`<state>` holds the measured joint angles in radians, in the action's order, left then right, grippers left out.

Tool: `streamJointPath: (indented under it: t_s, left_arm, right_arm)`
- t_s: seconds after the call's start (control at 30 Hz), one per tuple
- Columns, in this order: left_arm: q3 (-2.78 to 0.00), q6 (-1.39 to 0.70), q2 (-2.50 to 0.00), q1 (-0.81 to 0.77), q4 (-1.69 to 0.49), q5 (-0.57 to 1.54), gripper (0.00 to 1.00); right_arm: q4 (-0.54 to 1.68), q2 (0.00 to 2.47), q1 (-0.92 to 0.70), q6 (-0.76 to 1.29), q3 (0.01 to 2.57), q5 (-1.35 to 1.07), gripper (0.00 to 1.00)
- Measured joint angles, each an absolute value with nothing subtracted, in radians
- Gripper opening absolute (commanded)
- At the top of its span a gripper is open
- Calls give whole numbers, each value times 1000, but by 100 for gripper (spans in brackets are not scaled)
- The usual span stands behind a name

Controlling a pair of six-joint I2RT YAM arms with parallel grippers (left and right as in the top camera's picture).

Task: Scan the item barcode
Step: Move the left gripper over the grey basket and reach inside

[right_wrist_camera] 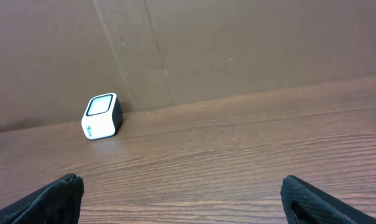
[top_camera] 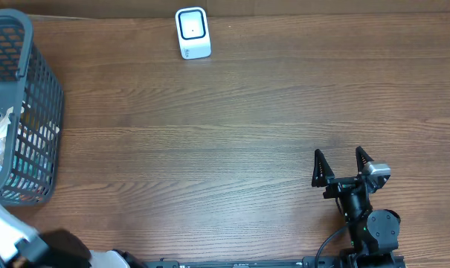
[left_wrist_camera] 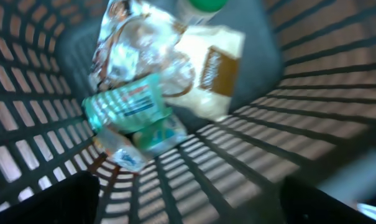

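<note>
While left gripper (left_wrist_camera: pixel 191 208) is hovering spread wide over packets (left_wrist_camera: pixel 138 109) in basket (top_camera: pixel 33 97) at table's (top_camera: pixel 210 149) left edge, right gripper (top_camera: pixel 338 155) is resting released near front-right corner; scanner (top_camera: pixel 193 33) is standing at far edge.

teal packet label (left_wrist_camera: pixel 137 102) blurred, no text legible

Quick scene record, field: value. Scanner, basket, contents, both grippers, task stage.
scanner: white, at far edge of table
basket: grey mesh, table's left side
contents: teal-labelled packet, beige packet, clear wrapper, piled together
left gripper: open, empty, above the pile
right gripper: open, empty, facing scanner
stage: no item picked yet
</note>
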<state>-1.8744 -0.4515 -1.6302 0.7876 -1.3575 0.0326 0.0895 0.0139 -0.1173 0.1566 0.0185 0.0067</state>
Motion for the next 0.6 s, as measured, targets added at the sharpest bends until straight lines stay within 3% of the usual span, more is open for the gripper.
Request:
streamJointPath:
  t_s: [0.43,0.6]
  left_arm:
    - [-1875,-458,-1806,833,-1435,-54,86]
    - [-1875,-449,-1900,858,-1440,-65,90]
  right_arm:
    - [90,14,-117,156,19,6,100]
    - [90,14,-117,157,19,6,100]
